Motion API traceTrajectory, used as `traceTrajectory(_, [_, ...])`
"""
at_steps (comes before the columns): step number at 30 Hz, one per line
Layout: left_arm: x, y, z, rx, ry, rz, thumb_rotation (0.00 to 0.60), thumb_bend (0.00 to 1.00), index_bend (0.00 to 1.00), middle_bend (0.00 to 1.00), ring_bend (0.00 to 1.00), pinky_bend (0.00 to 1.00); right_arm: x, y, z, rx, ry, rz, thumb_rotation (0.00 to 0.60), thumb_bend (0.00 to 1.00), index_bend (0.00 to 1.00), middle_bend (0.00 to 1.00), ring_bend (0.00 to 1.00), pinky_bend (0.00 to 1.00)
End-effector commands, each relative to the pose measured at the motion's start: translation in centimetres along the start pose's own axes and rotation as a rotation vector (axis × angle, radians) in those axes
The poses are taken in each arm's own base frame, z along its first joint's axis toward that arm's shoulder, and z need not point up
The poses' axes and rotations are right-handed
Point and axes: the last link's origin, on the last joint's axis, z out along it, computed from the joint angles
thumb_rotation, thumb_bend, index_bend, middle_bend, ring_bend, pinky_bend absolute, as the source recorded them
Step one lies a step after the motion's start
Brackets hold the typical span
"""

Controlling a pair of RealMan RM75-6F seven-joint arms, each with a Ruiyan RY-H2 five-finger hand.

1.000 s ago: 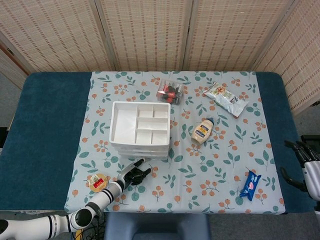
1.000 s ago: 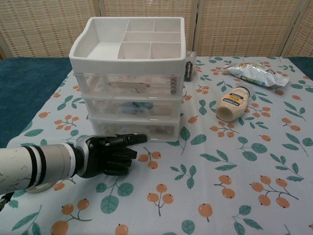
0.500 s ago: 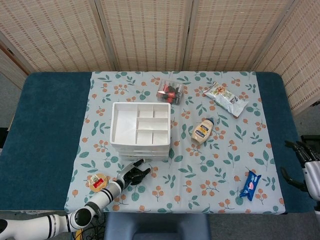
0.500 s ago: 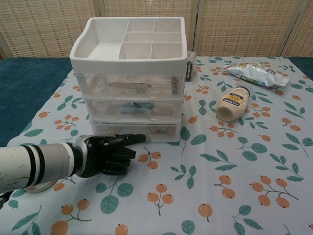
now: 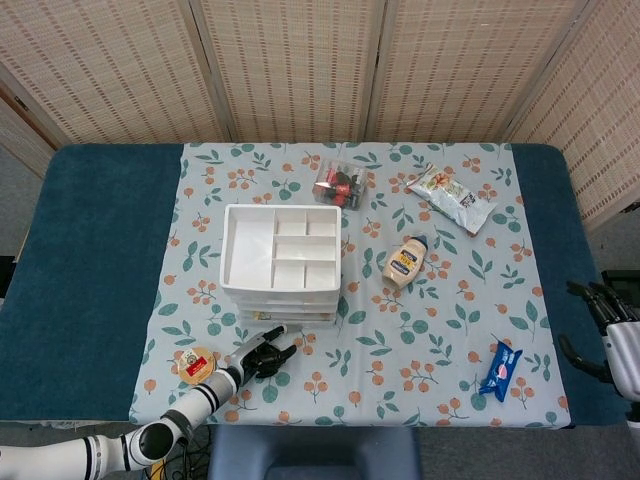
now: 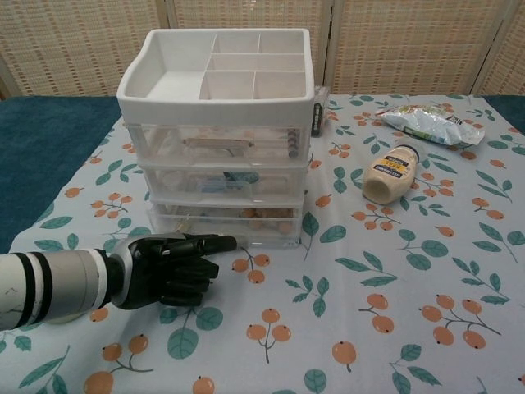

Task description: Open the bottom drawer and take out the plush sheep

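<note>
The white plastic drawer unit (image 6: 220,123) stands centre frame, with a divided top tray and three clear drawers. The bottom drawer (image 6: 225,223) projects slightly; its contents are indistinct, the plush sheep not identifiable. The black left hand (image 6: 168,264), fingers curled with one extended, touches its front, holding nothing. The right hand (image 5: 612,325) hangs raised at the right edge, fingers apart. The tabletop (image 5: 90,260) carries teal fabric under a floral cloth (image 6: 394,279); woven screens (image 5: 300,60) stand behind.
</note>
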Motion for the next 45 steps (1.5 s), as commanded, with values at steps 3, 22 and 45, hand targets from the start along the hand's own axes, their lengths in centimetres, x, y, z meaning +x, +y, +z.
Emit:
traceTrajectory(3, [0.1, -0.5, -0.4, 0.011, -0.006, -0.001, 0.600, 0.38, 0.16, 1.00, 1.00, 1.00, -0.1, 0.0, 0.1, 0.001, -0.004, 0.001, 0.600, 0.37, 0.12, 0.24, 0.18, 0.25])
traceTrajectory(22, [0.2, 2.4, -4.8, -0.244, 0.067, 0.409, 0.600, 0.38, 0.19, 1.00, 1.00, 1.00, -0.2, -0.2, 0.2, 0.008, -0.005, 0.003, 0.600, 0.37, 0.12, 0.24, 0.18, 0.25])
traceTrajectory(45, [0.9, 1.2, -2.6, -0.215, 0.192, 0.662, 0.600, 0.38, 0.19, 1.00, 1.00, 1.00, -0.3, 0.0, 0.1, 0.004, -0.004, 0.007, 0.600, 0.37, 0.12, 0.24, 0.18, 0.25])
